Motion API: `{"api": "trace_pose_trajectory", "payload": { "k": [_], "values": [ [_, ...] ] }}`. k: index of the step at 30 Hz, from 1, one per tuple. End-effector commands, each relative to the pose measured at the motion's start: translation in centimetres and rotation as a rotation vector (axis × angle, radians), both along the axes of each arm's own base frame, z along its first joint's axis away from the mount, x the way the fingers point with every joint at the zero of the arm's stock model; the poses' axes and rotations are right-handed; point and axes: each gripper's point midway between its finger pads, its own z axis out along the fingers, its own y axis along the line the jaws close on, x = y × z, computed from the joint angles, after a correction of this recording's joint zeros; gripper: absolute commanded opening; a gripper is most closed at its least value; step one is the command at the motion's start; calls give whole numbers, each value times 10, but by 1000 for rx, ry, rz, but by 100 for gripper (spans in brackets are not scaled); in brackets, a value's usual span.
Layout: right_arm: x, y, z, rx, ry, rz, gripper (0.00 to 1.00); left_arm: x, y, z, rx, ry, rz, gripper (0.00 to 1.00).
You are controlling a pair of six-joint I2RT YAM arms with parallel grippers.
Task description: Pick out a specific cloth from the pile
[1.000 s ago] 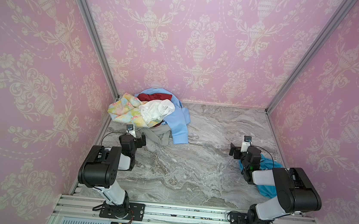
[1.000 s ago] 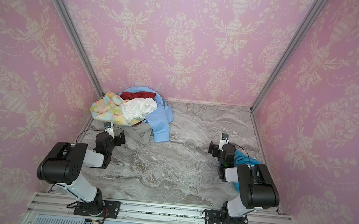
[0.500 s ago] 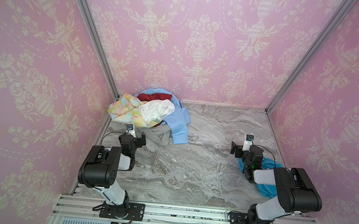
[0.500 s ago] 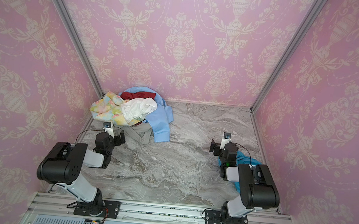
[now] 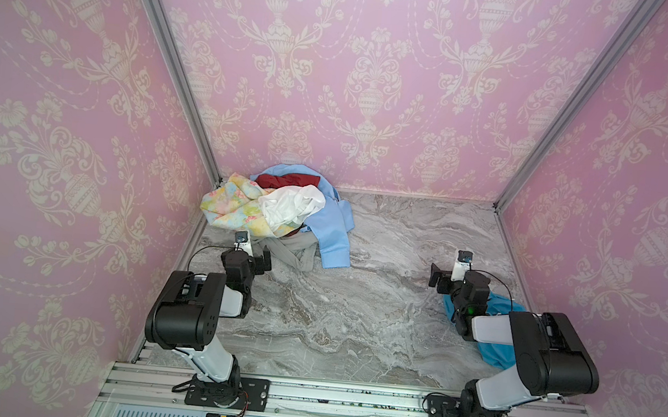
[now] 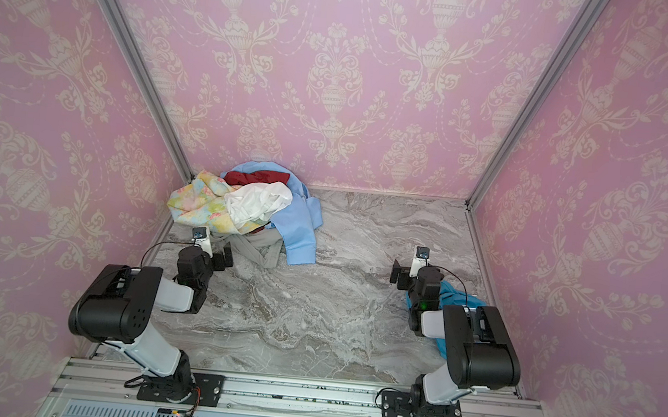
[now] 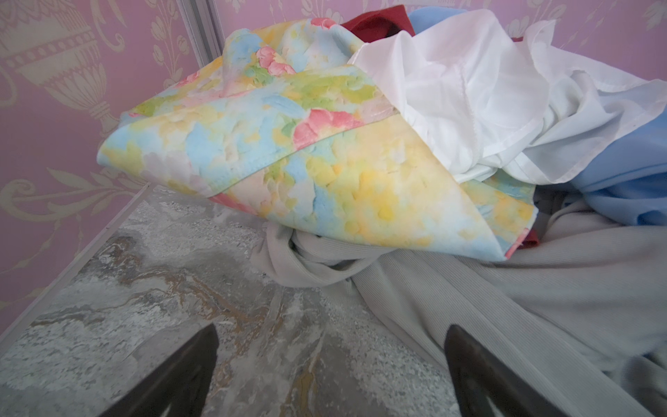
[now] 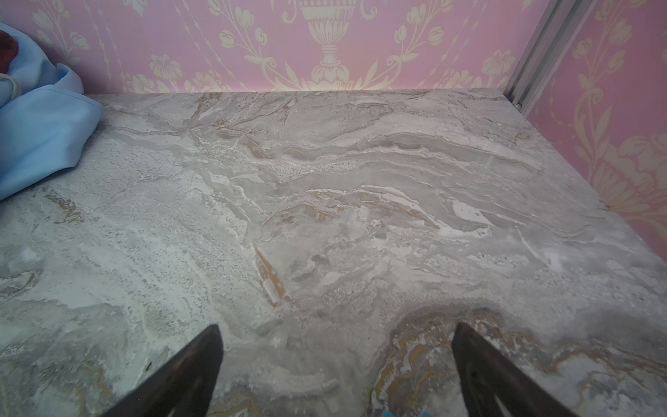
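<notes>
teal cloth (image 5: 495, 354) lies behind the wide-open, empty right fingers (image 5: 439, 277), off the pile (image 5: 282, 208); lift away without snagging it; left fingers (image 5: 262, 259) likewise open, empty.

Bright, soft, even light fills both top views, leaving only faint shadows on the table (image 5: 356, 303). The wrist views bow toward their edges, and the dark fingertips (image 7: 173, 379) close to the lens are blurred.

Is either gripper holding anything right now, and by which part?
Nothing is held. The left gripper is open beside the pile, the right gripper open over bare table; the teal cloth lies loose under the right arm.
</notes>
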Motion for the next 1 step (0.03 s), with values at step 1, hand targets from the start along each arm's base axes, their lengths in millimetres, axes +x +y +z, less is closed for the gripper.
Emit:
{"api": "trace_pose_trajectory", "payload": {
  "k": [1],
  "values": [
    [6, 3, 12, 16, -40, 9, 100, 0, -3, 1, 18, -8, -14, 99]
  ]
}}
